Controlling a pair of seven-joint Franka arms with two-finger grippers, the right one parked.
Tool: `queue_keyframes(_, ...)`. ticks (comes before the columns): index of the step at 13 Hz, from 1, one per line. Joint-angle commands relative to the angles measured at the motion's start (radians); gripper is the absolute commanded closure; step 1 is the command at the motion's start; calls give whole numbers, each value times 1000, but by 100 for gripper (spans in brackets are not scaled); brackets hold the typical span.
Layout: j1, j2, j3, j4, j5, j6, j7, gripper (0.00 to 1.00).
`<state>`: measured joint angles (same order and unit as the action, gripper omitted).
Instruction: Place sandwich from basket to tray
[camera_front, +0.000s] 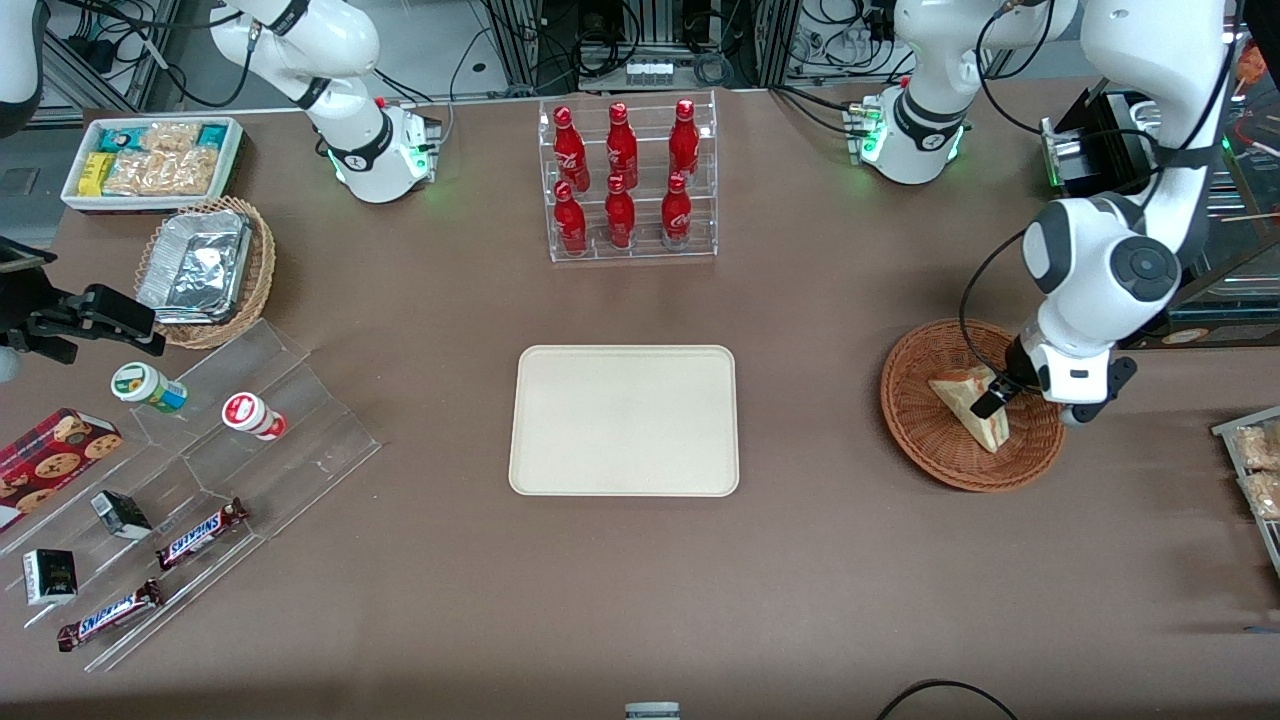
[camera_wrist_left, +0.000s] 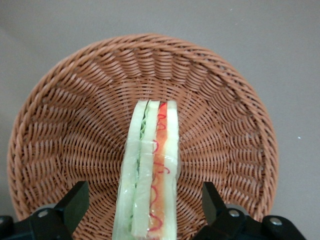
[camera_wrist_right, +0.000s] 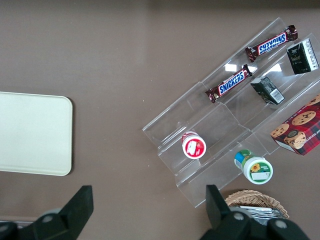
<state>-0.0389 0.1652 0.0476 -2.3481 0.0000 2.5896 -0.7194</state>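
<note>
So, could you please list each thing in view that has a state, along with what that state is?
hand: open, above the basket, one finger on either side of the sandwich, not closed on it
sandwich: in the basket, standing on edge, filling stripe showing
basket: holds the sandwich
tray: empty, flat on the table
bottle rack: holds six red bottles, upright
</note>
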Motion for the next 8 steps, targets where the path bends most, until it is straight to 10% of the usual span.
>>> queue_keyframes(1,-7,-13,-5,-42,17,47,-37,0)
queue_keyframes(4,-10,2,-5,-42,17,58,-38,6)
queue_keyframes(8,-12,4,-5,-39,17,55,-58,88)
